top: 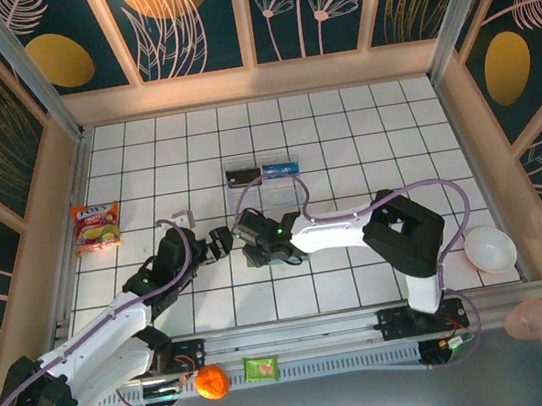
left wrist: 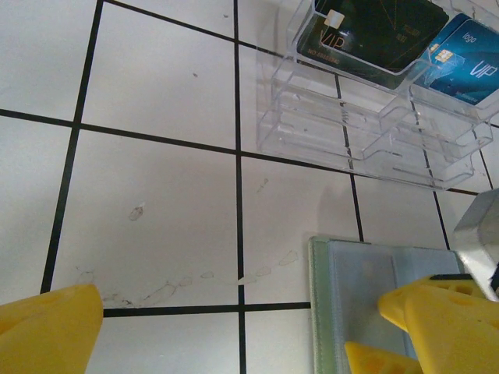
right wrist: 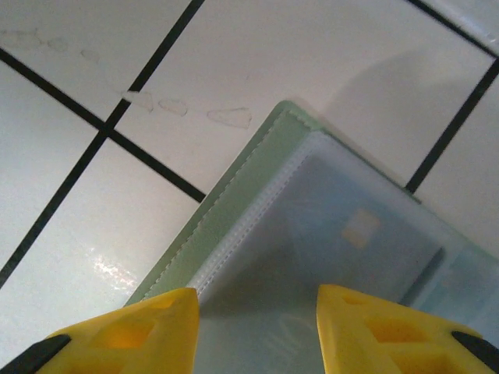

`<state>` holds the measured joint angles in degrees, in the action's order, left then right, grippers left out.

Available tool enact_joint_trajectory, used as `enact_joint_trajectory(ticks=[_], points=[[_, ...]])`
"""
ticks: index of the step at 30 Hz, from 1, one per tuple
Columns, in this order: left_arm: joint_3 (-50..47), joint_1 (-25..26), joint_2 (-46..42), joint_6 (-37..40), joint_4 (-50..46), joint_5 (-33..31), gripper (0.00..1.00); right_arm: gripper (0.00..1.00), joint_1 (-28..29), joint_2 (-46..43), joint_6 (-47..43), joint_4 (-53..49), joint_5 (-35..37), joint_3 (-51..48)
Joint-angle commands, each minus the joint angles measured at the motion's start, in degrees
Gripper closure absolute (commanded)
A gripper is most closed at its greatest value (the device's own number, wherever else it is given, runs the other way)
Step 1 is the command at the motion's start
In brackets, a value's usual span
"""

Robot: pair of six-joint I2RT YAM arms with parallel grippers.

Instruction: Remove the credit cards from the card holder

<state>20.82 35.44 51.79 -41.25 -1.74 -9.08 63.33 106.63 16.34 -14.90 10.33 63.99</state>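
Observation:
The card holder (right wrist: pixel 234 210) lies open on the white tiles, with a green stitched edge and a translucent pocket. One of the credit cards (right wrist: pixel 360 227) shows faintly through that pocket, its chip visible. My right gripper (right wrist: pixel 257 335) hovers open just over the pocket, one yellow finger on each side. My left gripper (left wrist: pixel 242 343) is wide open beside the holder (left wrist: pixel 366 288), its right finger just left of it. A dark card (left wrist: pixel 374 31) and a blue card (left wrist: pixel 468 66) stand in the clear tray (left wrist: pixel 343 125). From above, both grippers (top: pixel 218 243) (top: pixel 253 238) meet mid-table.
The clear tray (top: pixel 263 176) stands just beyond the grippers. A snack packet (top: pixel 96 225) lies at the left wall and a white bowl (top: pixel 490 250) at the right. An orange (top: pixel 211 382) and a green packet (top: pixel 262 368) sit on the near rail.

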Motion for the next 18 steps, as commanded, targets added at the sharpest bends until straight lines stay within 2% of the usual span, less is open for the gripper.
enact_joint_trajectory(ticks=[1, 4, 7, 11, 16, 18], points=[[-0.25, -0.30, 0.15, -0.61, 0.07, 0.03, 0.01, 0.55, 1.29, 1.60, -0.87, -1.90, 1.45, 0.88], [-0.25, -0.31, 0.24, -0.60, 0.15, 0.18, 0.01, 0.56, 1.36, 2.19, -0.65, -2.39, 2.14, 0.15], [-0.34, -0.34, 0.41, -0.52, 0.41, 0.76, 0.02, 0.64, 1.31, 1.54, -0.60, -1.29, 1.97, -0.95], [-0.74, -0.31, 1.63, -0.17, 2.35, 3.65, 0.06, 0.83, 1.10, -0.01, -1.18, 1.28, 1.46, -2.20], [-1.31, -0.29, 5.63, 0.01, 7.76, 10.41, 0.21, 1.00, -0.45, -3.34, -1.66, 6.61, -1.68, -5.53], [-1.31, -0.28, 8.06, -0.04, 10.24, 12.92, 0.31, 1.00, -1.32, -5.44, -1.49, 10.02, -3.97, -7.70]])
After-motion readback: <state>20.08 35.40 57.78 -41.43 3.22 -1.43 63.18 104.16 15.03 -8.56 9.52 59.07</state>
